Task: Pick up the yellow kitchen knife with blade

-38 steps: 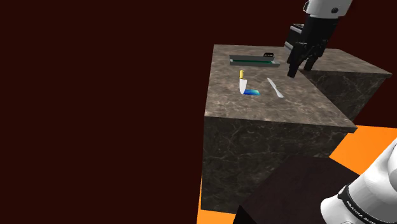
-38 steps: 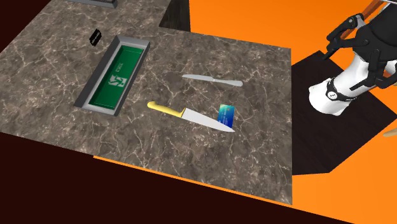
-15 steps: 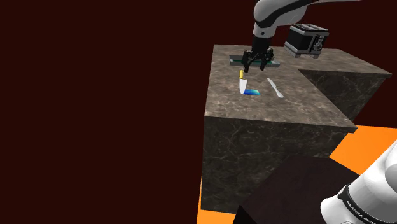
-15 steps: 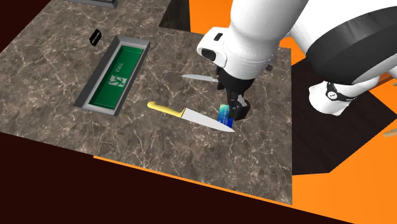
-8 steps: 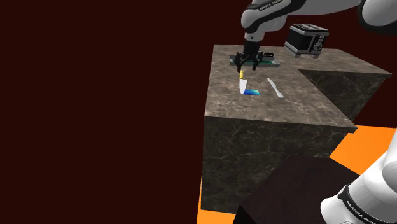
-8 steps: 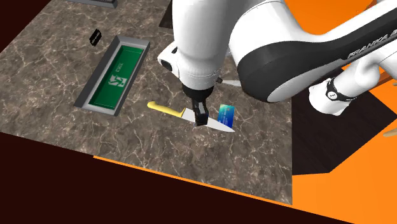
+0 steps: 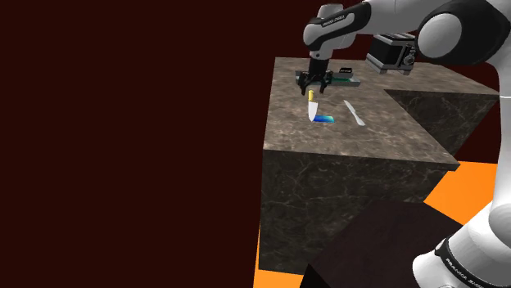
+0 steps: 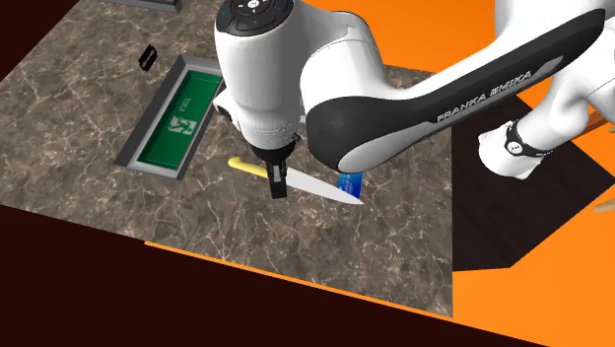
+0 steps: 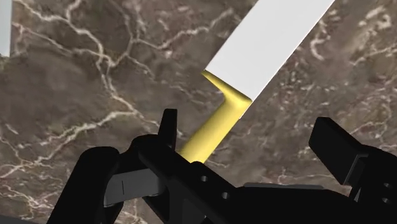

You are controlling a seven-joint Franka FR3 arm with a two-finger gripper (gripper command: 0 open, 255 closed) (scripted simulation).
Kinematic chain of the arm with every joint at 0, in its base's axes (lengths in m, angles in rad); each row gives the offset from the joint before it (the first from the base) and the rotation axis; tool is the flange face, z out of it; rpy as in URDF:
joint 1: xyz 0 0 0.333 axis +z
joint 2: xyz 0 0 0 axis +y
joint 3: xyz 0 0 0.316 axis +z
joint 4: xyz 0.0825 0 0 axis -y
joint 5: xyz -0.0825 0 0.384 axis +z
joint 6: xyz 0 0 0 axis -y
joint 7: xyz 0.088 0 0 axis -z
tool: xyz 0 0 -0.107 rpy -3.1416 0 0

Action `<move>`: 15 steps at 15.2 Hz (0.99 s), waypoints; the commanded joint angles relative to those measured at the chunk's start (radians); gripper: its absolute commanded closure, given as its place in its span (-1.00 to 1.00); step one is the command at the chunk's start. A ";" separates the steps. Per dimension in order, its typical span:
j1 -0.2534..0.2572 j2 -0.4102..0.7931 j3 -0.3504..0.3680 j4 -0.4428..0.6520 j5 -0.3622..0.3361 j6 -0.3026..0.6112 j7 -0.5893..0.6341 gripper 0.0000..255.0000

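In the second exterior view, a small black flat object (image 8: 149,57) lies at the far left on the dark veined marble desk (image 8: 89,148). Next comes a long grey tray (image 8: 150,113) with a green sign lying flat in it. Just beside the tray's right side lies the yellow-handled kitchen knife with a pale blade (image 8: 317,185). It rests flat on the desk with its handle towards the tray and its tip pointing to that view's right. The white arm with dark joints (image 8: 325,79) comes down over the knife. Its black jaws hang low over the spot where handle meets blade. In the wrist view the jaws stand well apart, with the yellow handle running up between them and the white blade beyond. The handle sits closer to one jaw than the other, and it looks as if neither touches it, though that is hard to judge. A small blue card (image 8: 348,181) lies against the blade near its tip. In the shoulder view a slim grey table knife (image 7: 354,112) lies apart on the desk, to the right of the yellow one. Farther right, a dark toaster with silver sides (image 7: 395,51) stands at the back. The dark box stand (image 7: 360,245) sits at the lower right on a bright orange floor (image 8: 532,296).
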 commanded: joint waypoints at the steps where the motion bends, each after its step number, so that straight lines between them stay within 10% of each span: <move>1: 0.001 0.005 0.001 -0.021 0.002 0.026 -0.001 -1.00; 5: 0.001 0.015 0.002 -0.040 0.004 0.055 -0.003 -1.00; 6: 0.001 0.013 0.002 -0.042 0.004 0.055 -0.003 1.00; 15: 0.001 0.015 0.002 -0.040 0.004 0.055 -0.003 1.00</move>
